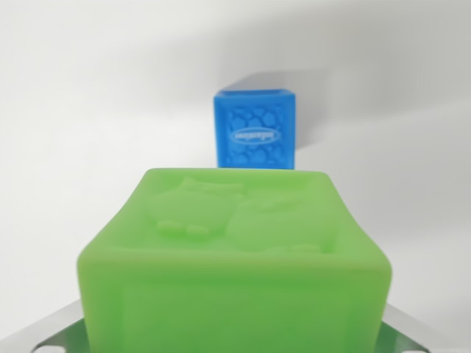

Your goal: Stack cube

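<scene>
Green cube (235,257) fills the wrist view, close to the camera | gripper (235,342) fingers at its sides, seemingly clamped on it | blue cube (255,130) beyond on white table (88,110) | stacking not yet done.

Green cube (235,257) fills my wrist view, close, embossed top visible. Blue cube (255,130) beyond it, upright on white surface (88,110), apart.

Near cube (234,257) in front, far cube (255,130) behind it, slightly right
</scene>
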